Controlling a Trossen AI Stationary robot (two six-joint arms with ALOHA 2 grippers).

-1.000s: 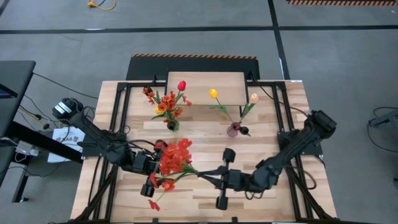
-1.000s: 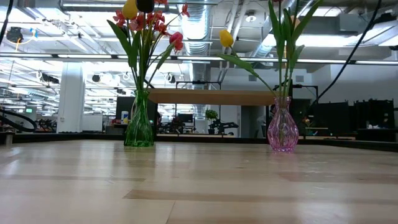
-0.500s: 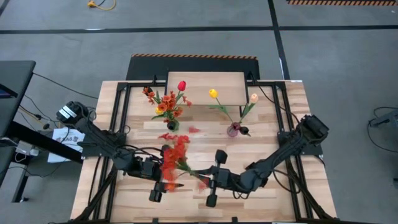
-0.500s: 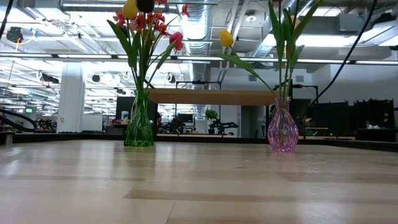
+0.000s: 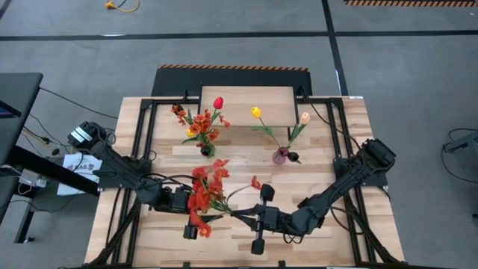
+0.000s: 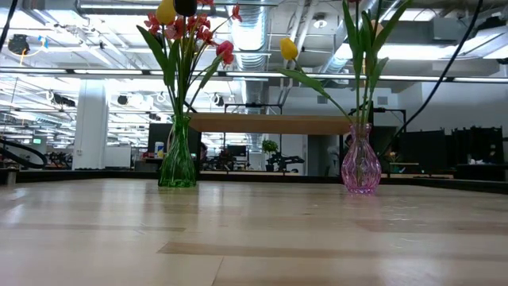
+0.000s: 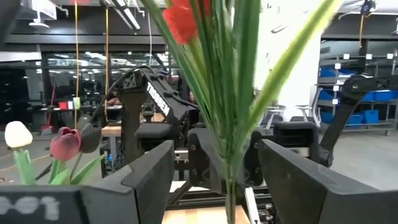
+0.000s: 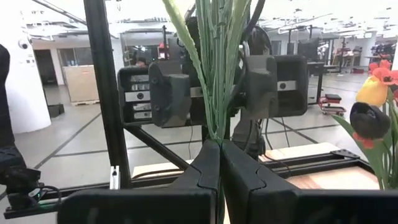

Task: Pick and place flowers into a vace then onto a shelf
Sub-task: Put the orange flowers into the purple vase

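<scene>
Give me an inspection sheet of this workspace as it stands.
Surface: slatted wood table, mostly bare at the front.
Job's things: green vase and pink vase hold flowers, both off the shelf; red-orange spray held by its stems above the table.
Clutter: nothing seen.
Grippers: right gripper shut on the spray's stems; left gripper open around them.
Cables: black leads along the table frame.
Surroundings: grey floor with tape lines; papers at left.
</scene>
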